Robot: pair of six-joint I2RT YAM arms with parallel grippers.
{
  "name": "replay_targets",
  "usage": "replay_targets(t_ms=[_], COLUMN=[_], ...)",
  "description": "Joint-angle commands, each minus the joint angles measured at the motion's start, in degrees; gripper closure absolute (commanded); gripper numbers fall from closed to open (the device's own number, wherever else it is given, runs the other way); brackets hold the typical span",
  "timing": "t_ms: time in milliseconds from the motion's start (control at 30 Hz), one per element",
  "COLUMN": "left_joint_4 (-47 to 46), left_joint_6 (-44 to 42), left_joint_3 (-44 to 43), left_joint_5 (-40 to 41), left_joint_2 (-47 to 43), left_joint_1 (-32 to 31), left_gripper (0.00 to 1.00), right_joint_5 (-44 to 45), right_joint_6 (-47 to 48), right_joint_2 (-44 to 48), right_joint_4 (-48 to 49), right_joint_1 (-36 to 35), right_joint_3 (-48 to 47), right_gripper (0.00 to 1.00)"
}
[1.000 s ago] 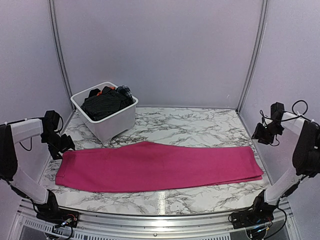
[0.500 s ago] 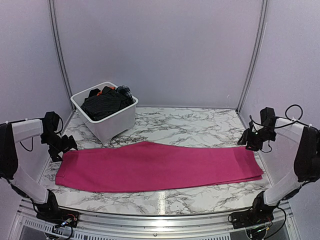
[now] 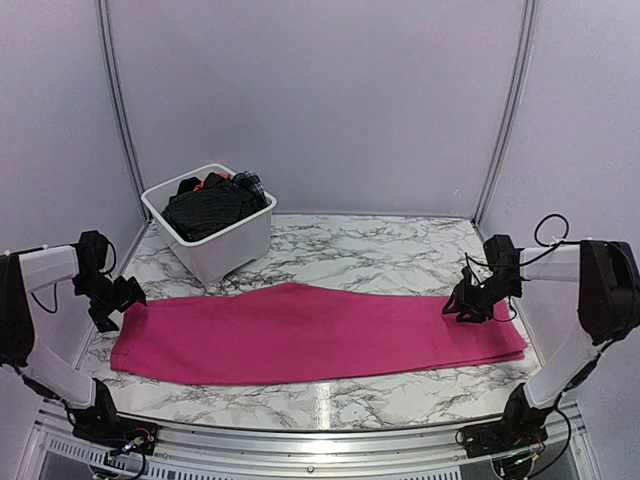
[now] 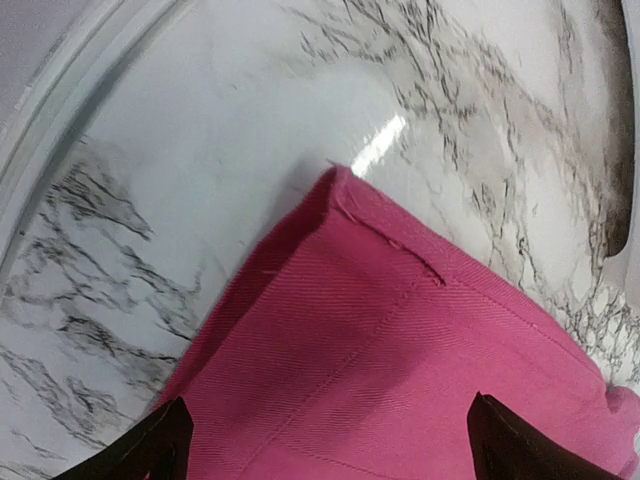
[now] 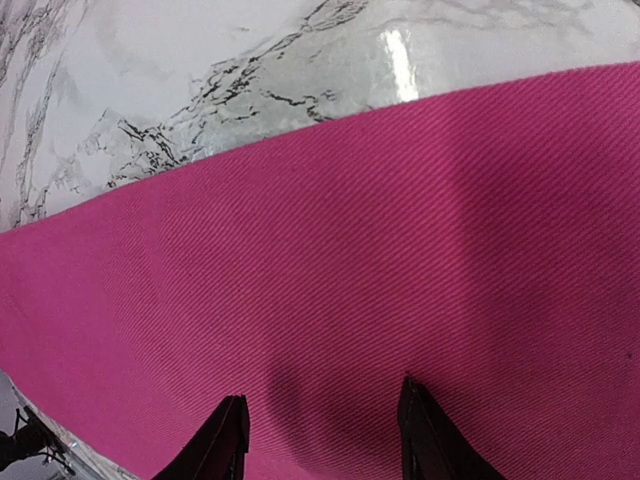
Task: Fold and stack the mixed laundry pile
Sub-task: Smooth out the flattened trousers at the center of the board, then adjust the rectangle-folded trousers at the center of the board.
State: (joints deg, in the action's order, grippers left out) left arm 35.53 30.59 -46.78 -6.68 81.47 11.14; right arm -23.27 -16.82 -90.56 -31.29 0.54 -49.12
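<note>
A large magenta-pink cloth (image 3: 320,335) lies spread flat across the marble table. My left gripper (image 3: 128,297) hovers open over its far left corner. In the left wrist view that hemmed corner (image 4: 345,195) lies ahead of the wide-apart left gripper (image 4: 325,450). My right gripper (image 3: 458,308) is low over the cloth's right end near the far edge, open, with only flat cloth (image 5: 350,230) under the right gripper (image 5: 322,425). The rest of the mixed laundry pile sits in the tub: a black pinstriped shirt (image 3: 208,212), a bit of orange garment (image 3: 205,184) and a small plaid piece (image 3: 250,183).
The white plastic tub (image 3: 228,248) stands at the back left, just beyond the cloth's far edge. Bare marble table (image 3: 380,250) shows behind the cloth and along the front. A metal rail (image 3: 300,440) runs along the near edge, and walls close in on both sides.
The right arm swung down and left from the right wall onto the cloth's right end. The left gripper opened wider and sank slightly at the left corner. The cloth has not moved.
</note>
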Motion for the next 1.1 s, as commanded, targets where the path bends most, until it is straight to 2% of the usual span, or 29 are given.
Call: replay_targets(t_ms=[0,167,333,700,800,933,1067], left_joint_4=[1.87,-1.2,-6.36,-8.42,-8.62,-6.54,-1.85], left_joint_6=[-1.09,-4.35,-6.6,-10.0,-10.2,-9.81,-5.92], left_joint_3=[-0.55,0.01,-0.89,-1.31,-1.68,-2.21,-0.14], left_joint_5=[-1.74,-6.81,-14.49,-19.01,-17.59,-14.6,-8.8], left_joint_2=[-4.3,-2.3,2.46,5.8,6.22,5.8,-2.94], left_joint_1=[5.96,10.8,10.89,10.91,10.88,10.72,9.31], left_gripper=[0.01,0.02,0.13,0.27,0.27,0.21,0.2], right_joint_5=[0.39,-1.46,-6.45,-5.61,-5.28,-4.2,-1.15], right_joint_6=[1.32,1.37,-0.54,0.51,0.23,0.61,2.01], right_joint_2=[0.33,3.15,5.27,2.14,-0.55,-2.66,-3.08], right_joint_4=[1.13,1.75,4.69,3.74,4.33,3.94,2.19], right_joint_1=[0.01,-0.05,-0.36,-2.44,-2.45,-2.43,-2.44], right_joint_3=[-0.75,-0.68,1.11,4.08,4.7,3.98,2.34], right_gripper=[0.54,0.54,0.56,0.6,0.61,0.64,0.65])
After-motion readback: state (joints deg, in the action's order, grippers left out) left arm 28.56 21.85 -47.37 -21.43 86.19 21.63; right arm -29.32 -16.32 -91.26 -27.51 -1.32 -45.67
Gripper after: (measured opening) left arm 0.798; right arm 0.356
